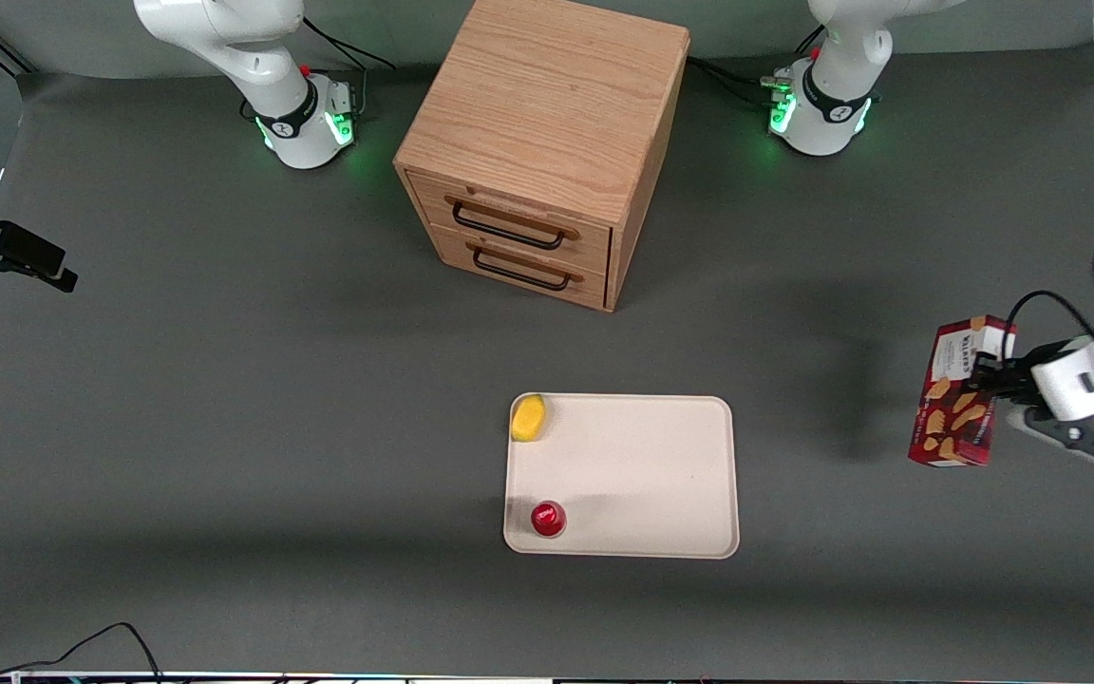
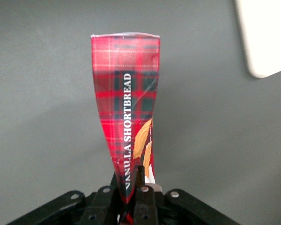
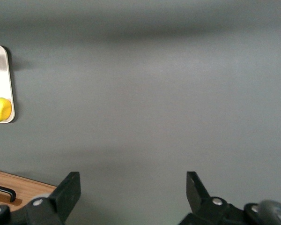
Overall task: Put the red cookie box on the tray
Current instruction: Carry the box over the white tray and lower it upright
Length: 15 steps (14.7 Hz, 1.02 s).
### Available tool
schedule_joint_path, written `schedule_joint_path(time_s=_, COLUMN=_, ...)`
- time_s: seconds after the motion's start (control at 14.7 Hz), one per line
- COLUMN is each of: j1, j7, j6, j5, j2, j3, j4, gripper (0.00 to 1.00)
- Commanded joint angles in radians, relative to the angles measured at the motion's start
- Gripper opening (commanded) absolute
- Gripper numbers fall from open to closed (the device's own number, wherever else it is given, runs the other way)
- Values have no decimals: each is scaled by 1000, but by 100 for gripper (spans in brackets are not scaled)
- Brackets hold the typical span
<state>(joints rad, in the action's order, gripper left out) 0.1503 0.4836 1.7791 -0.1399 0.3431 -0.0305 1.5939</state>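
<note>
The red cookie box is a slim dark-red tartan carton with tan cookie pictures and a white end panel. It hangs above the grey table at the working arm's end, clear of the surface. My left gripper is shut on it, the black fingers pinching its narrow end in the left wrist view, where the red cookie box stretches away from the jaws. The cream tray lies flat mid-table, well apart from the box; a corner of the tray shows in the wrist view.
On the tray sit a yellow lemon-like object and a small round red cup. A wooden two-drawer cabinet stands farther from the front camera than the tray. A black cable lies near the table's front edge.
</note>
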Motion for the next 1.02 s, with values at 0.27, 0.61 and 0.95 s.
schedule_joint_path(time_s=0.27, j1=-40, j7=-719, j6=-89, j5=55, j2=51, j3=-326, j4=-236, gripper=0)
schedule_joint_path(time_s=0.61, j1=-63, j7=-967, j6=388, j5=299, j2=244, j3=-494, j4=-71, gripper=0)
schedule_joint_path(time_s=0.95, j1=-83, j7=-1134, j6=629, j5=576, j2=391, j3=-494, j4=-11, gripper=48)
